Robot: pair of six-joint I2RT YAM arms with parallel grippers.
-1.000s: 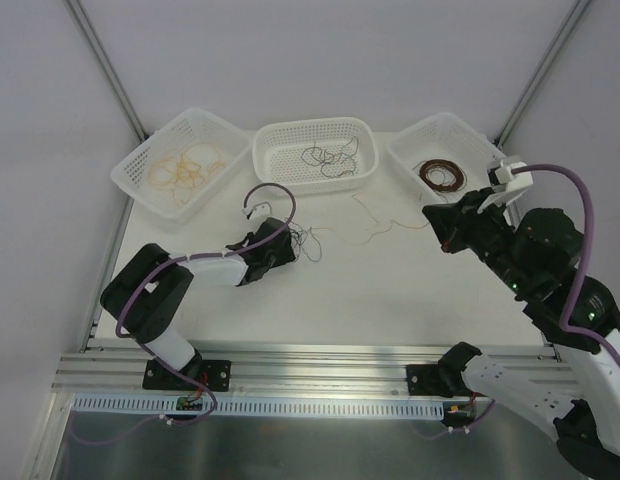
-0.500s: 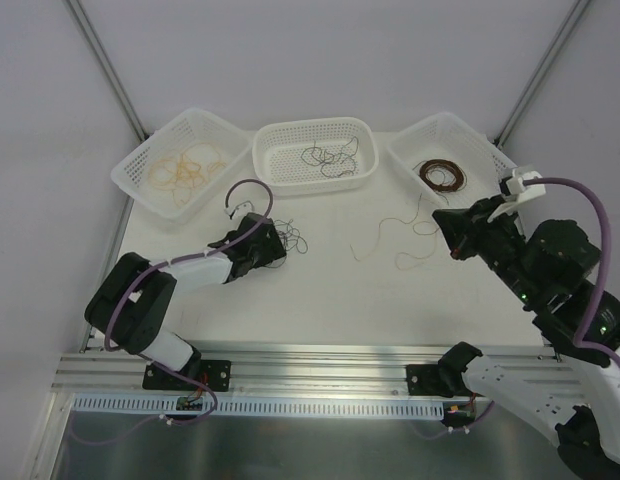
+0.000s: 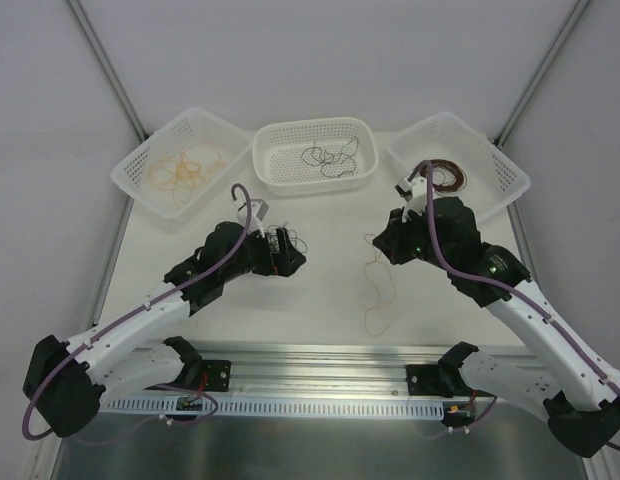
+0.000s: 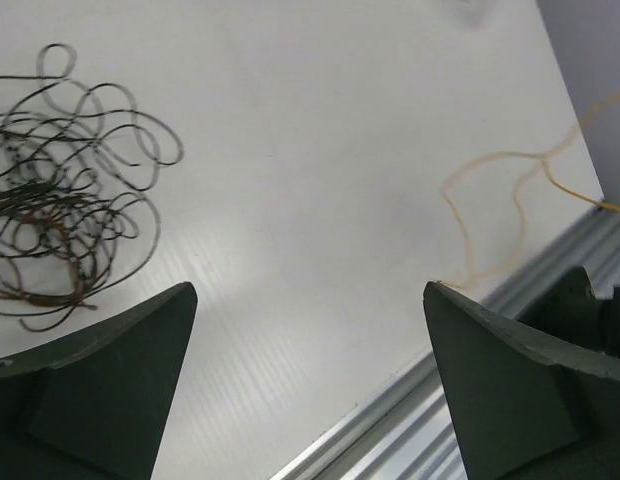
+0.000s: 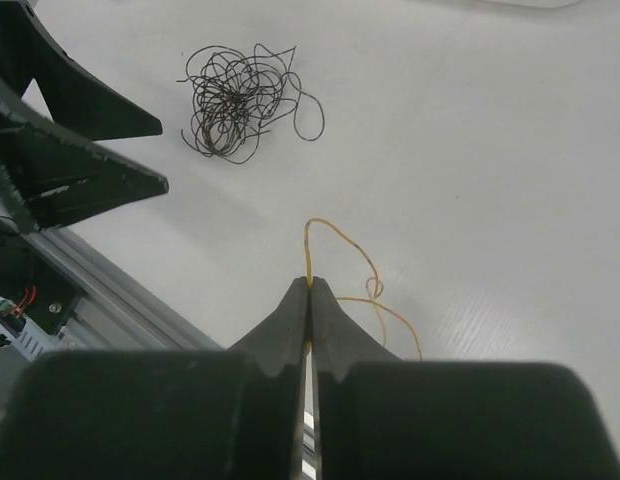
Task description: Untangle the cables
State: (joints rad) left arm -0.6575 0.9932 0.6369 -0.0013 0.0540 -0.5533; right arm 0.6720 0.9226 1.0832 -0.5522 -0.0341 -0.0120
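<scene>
Right gripper [image 5: 310, 290] clamps the thin yellow-tan wire [image 5: 308, 250], which runs near-far; the dark curly wire tangle [image 4: 60, 200] sits just beside the open left gripper [image 4: 310, 290].

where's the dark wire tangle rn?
In the top view the dark tangle sits on the table left of centre, right by the open left gripper, in front of the middle basket.

No legible text anywhere — nor labels, numbers.
</scene>
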